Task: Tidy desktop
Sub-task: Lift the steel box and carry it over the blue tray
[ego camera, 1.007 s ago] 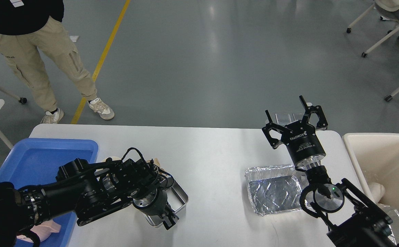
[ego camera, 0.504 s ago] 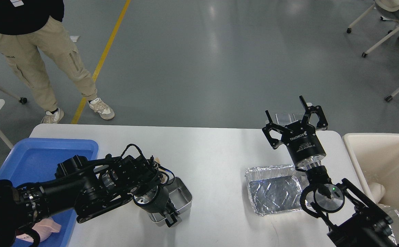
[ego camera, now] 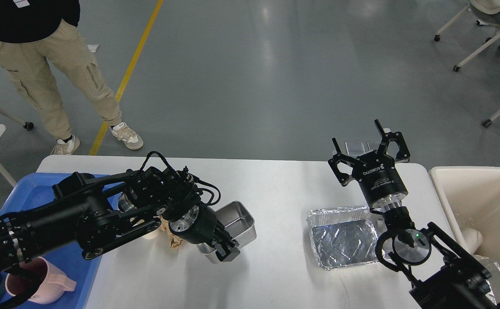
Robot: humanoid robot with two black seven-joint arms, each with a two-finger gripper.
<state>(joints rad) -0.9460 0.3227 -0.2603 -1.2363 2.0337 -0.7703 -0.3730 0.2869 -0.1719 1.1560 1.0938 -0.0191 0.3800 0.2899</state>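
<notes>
The left tool (ego camera: 223, 250) is clamped on the near rim of a small steel tin (ego camera: 233, 223), its fingers closed over the metal edge, and the tin looks tilted, its far end raised off the tabletop (ego camera: 275, 189), which spreads out beneath both tools, with the grey floor beyond its far edge as the widest thing in view; the tin's long axis runs away from the left tool toward the far right, and the open mouth faces up; behind the left tool, toward the arm's own side, lies a crumpled brown scrap (ego camera: 175, 243) on the bare white surface, and beyond that, further to the left, the blue tray (ego camera: 61, 182) with a pink cup (ego camera: 44, 279) in its near corner; the right tool (ego camera: 370, 148) is held high with its fingers spread wide and nothing between them, and a foil tray (ego camera: 344, 240) sits just below and on the near side of it; the tin is well apart from the right tool and already in the left one's grip, so the left arm is plainly the one to carry it, and the blue tray behind it seems the nearest likely place to set it.
</notes>
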